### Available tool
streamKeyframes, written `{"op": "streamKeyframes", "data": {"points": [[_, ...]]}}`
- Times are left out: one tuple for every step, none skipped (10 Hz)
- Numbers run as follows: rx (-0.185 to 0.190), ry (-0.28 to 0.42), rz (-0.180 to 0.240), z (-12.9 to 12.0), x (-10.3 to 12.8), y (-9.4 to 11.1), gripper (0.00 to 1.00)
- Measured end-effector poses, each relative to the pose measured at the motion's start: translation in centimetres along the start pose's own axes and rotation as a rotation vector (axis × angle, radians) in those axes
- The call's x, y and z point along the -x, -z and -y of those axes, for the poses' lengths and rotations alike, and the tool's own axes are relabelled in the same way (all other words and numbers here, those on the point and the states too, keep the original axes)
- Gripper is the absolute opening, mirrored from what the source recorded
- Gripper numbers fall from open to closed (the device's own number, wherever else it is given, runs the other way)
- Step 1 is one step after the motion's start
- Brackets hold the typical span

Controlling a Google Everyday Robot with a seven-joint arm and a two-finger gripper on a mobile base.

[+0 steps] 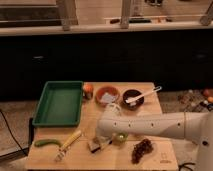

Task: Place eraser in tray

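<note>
The eraser [93,145] is a small tan block lying on the wooden table near its front edge, right of the yellow-handled brush. The green tray [59,103] stands at the table's left rear and holds nothing that I can see. My gripper [102,142] hangs from the white arm [150,125], which reaches in from the right. It is low over the table, right at the eraser's right side. I cannot tell whether it touches the eraser.
An orange bowl [107,95] holds a flat blue-grey rectangle. A brown bowl [132,98] holds a white spoon. A small orange item [88,90] sits beside the tray. A yellow-handled brush [69,144], a green item [47,143], a green fruit [120,136] and grapes [142,149] lie along the front.
</note>
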Motion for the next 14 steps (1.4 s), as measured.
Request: {"op": "streamKeyframes", "data": {"points": [[-0.002, 0.012, 0.005, 0.2, 0.0, 0.1, 0.00], [-0.005, 0.027, 0.024, 0.4, 0.2, 0.6, 0.00], [-0.007, 0.043, 0.042, 0.8, 0.6, 1.3, 0.00], [-0.007, 0.064, 0.054, 1.2, 1.3, 2.1, 0.00], [-0.006, 0.082, 0.065, 1.6, 1.8, 2.5, 0.00], [-0.005, 0.092, 0.074, 1.9, 2.1, 2.9, 0.00], [-0.001, 0.106, 0.086, 2.3, 2.4, 3.5, 0.00], [-0.001, 0.117, 0.097, 2.7, 2.8, 4.1, 0.00], [-0.004, 0.126, 0.108, 3.0, 3.1, 4.5, 0.00], [-0.011, 0.135, 0.129, 3.5, 3.3, 5.5, 0.00], [-0.014, 0.140, 0.140, 3.7, 3.3, 6.1, 0.00], [-0.018, 0.149, 0.156, 4.1, 3.6, 6.8, 0.00], [-0.024, 0.155, 0.169, 4.3, 3.6, 7.5, 0.00], [-0.028, 0.156, 0.175, 4.5, 3.6, 8.0, 0.00]]}}
